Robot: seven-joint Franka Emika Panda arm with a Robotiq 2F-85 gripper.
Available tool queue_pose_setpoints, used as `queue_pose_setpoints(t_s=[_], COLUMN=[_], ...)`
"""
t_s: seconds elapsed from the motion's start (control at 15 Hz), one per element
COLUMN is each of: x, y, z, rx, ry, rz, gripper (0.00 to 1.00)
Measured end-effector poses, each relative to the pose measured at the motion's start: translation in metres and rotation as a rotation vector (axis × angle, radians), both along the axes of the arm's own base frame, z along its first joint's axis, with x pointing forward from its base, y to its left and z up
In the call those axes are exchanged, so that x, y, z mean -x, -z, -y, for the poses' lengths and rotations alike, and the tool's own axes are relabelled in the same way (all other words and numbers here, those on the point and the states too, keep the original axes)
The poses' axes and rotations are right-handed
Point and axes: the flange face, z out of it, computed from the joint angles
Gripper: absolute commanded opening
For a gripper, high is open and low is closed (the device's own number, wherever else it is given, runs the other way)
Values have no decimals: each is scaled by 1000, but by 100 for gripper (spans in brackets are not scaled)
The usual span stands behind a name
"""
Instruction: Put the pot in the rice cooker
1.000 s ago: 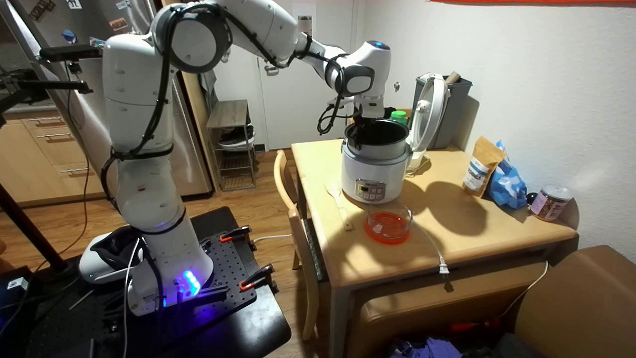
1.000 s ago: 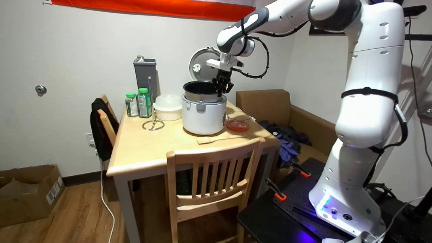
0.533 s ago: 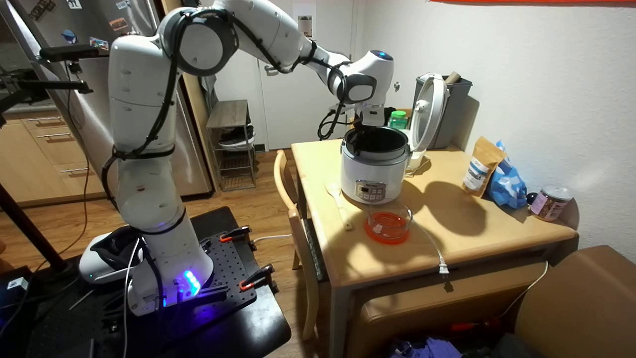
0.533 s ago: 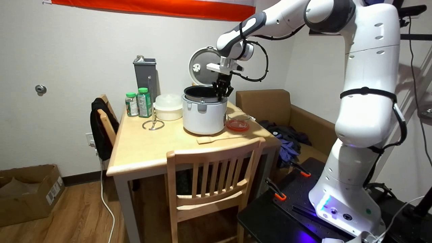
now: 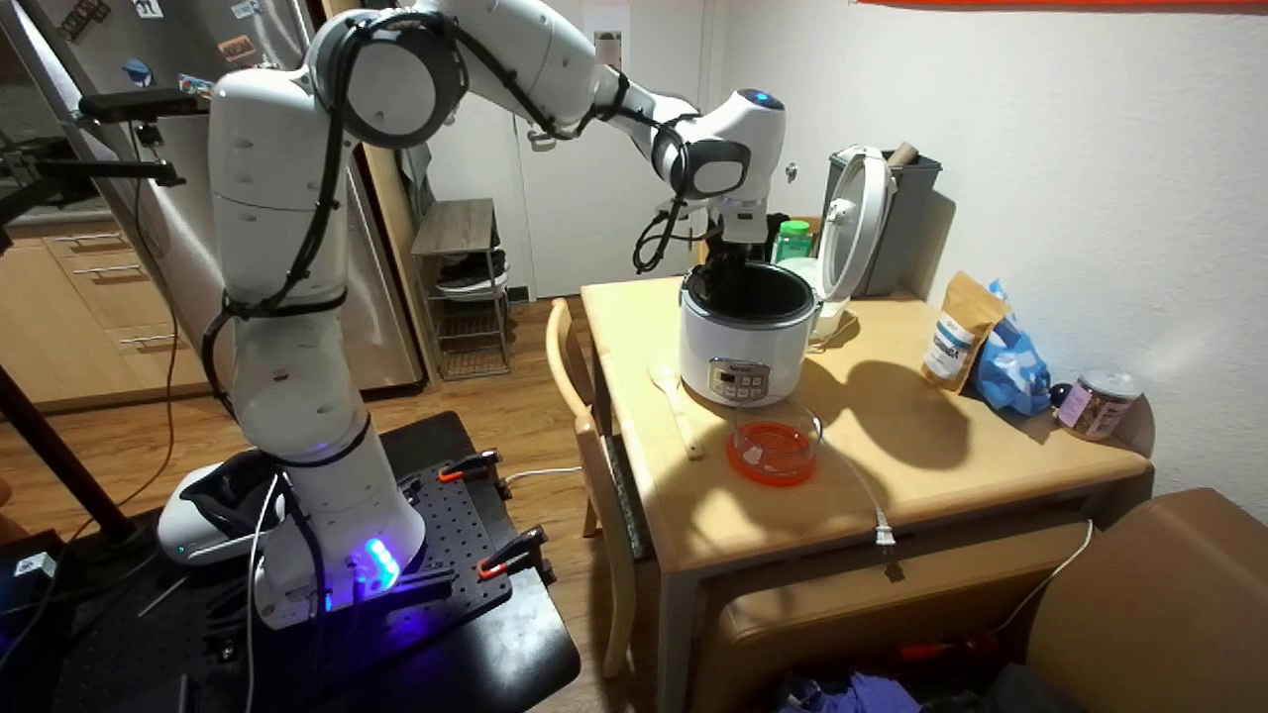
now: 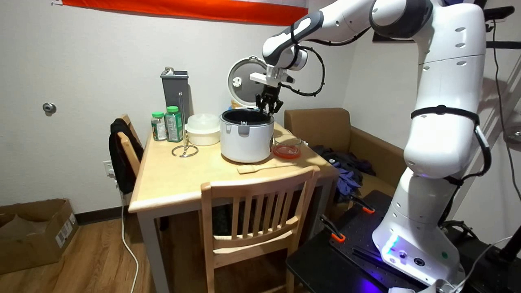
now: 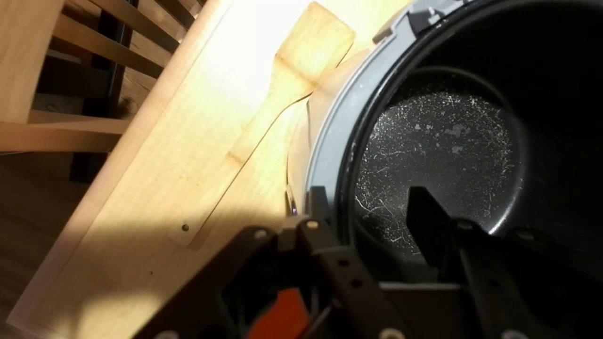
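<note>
The dark round pot (image 7: 438,155) sits down inside the white rice cooker (image 5: 698,347), its black rim about level with the cooker's grey rim. The black inside of the pot (image 5: 773,292) shows in both exterior views (image 6: 244,116), and its scratched bottom shows in the wrist view. The cooker (image 6: 244,142) stands upright on the table with its lid (image 6: 244,83) raised. My gripper (image 7: 367,193) is open at the near rim. One finger is over the cooker's rim, the other over the pot's inside. The gripper (image 5: 723,272) also shows in an exterior view (image 6: 268,109).
A wooden spatula (image 7: 282,89) and a glass bowl with a red base (image 5: 775,451) lie beside the cooker. A white container (image 6: 202,130), a metal stand (image 6: 184,150) and green-capped bottles (image 6: 174,124) are on its other side. A chair (image 6: 260,203) stands at the table edge.
The pot has gone down from standing above the cooker's rim to sitting inside it. The gripper went down with it, then opened and rose slightly.
</note>
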Motion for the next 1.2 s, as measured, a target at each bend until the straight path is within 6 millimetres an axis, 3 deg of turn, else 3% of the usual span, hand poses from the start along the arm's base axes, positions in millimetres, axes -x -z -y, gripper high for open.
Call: queue_pose_setpoints(t_s=[0.2,0.67,1.2], x=[4,28,78], y=[-23,-91,-130], z=[0,-20,-65], rx=[2,16,46], ry=[-1,-61,-199], rz=[36,131,169], gripper=[99,100,100])
